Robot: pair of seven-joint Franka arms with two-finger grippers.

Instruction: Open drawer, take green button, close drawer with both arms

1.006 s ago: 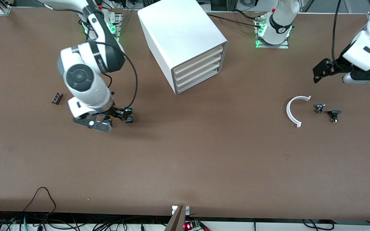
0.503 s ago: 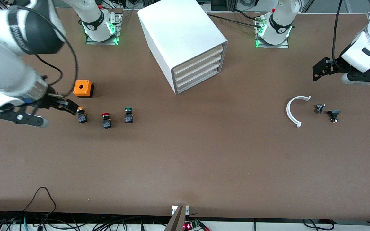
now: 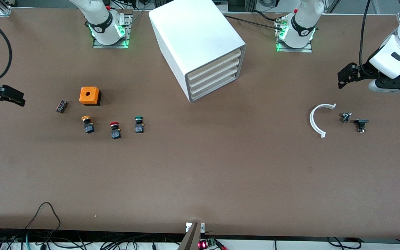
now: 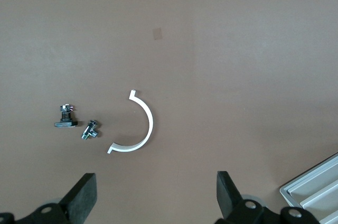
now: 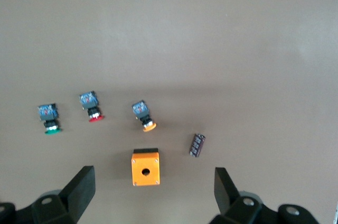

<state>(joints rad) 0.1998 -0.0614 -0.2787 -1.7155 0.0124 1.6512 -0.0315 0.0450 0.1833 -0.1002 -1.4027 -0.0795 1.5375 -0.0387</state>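
Drawer (image 3: 216,84), bottommost in the cabinet (image 3: 194,38), is seen shut; the cabinet is set near the base-side edge, between the two arm bases. Left gripper (image 4: 153,203) is held up over the table edge at the left arm's end, fingers spread, nothing between them. Right gripper (image 5: 152,195) is held over the table edge at the right arm's end, fingers spread wide, nothing held. Orange box (image 3: 90,96) is placed toward the right arm's end. White arc (image 3: 318,119) is laid toward the left arm's end, with a black clip (image 3: 361,124) and a small metal part (image 3: 346,117) beside it. Button (image 3: 139,124) is laid on its side on the table, green cap toward the arm-base side, beside the red button (image 3: 115,130) and orange button (image 3: 88,124), all nearer the front camera than the box. Small black block (image 3: 61,106) is laid beside the box.
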